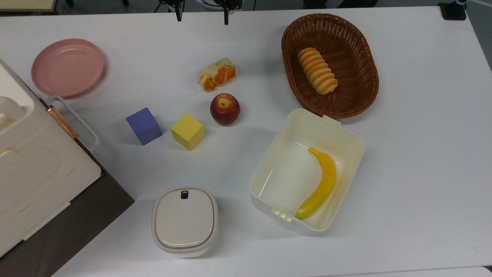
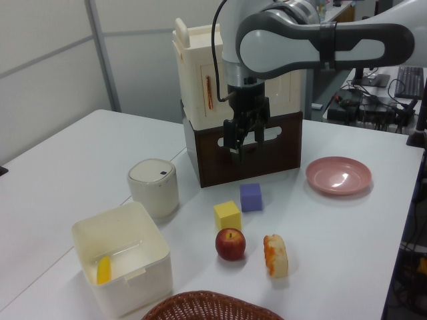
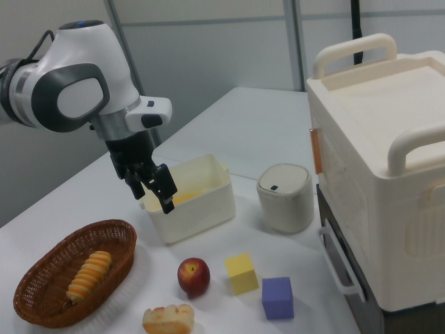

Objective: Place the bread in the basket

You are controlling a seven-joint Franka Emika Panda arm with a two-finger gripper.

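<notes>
Fingers (image 2: 235, 141) of the gripper (image 3: 154, 189) stand parted with nothing between them, hanging above the bench (image 1: 423, 134). On the bench the bread (image 1: 216, 74) lies just beside the red apple (image 1: 225, 109), apart from the wicker basket (image 1: 365, 57), which holds a striped roll (image 1: 317, 70).
</notes>
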